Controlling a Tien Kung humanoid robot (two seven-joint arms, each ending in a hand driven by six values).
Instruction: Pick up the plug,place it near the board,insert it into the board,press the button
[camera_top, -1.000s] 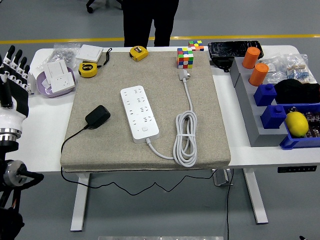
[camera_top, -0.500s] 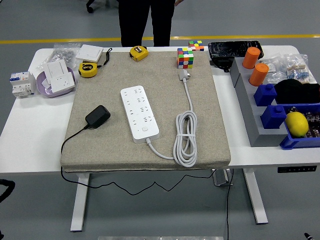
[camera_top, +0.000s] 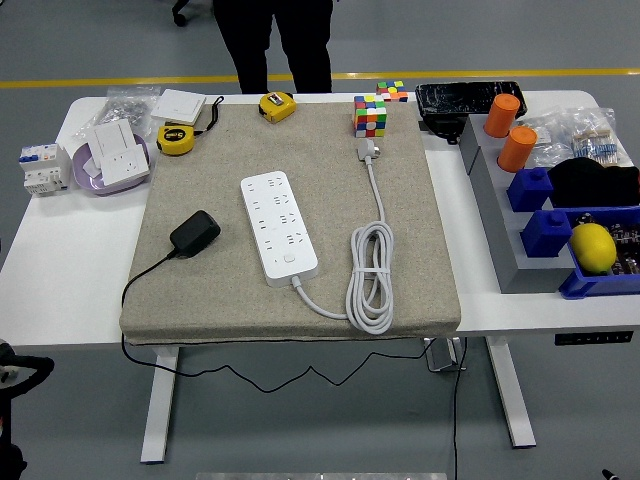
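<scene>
A black plug adapter (camera_top: 195, 233) lies on the left part of the grey mat (camera_top: 420, 230), and its black cable runs off the mat's front-left edge. To its right lies the white power strip (camera_top: 279, 225), set at a slant, with its button (camera_top: 290, 258) at the near end. The strip's white cord (camera_top: 370, 280) is coiled on the right and ends in a plug (camera_top: 368, 150) by the colour cube. No robot hand is over the table. Only a dark piece of the left arm (camera_top: 15, 375) shows at the bottom left corner, below the table edge.
A person (camera_top: 272, 40) stands at the far side. Two yellow tape measures (camera_top: 176, 139), a colour cube (camera_top: 370, 116), a purple roll with a white socket (camera_top: 112, 158) and a breaker (camera_top: 40, 168) lie at the back and left. A grey rack (camera_top: 495, 210) holds orange cylinders and blue bins on the right.
The left hand, raised at the picture's left edge a second ago, has moved sideways out of sight. The person has stepped a little to the left.
</scene>
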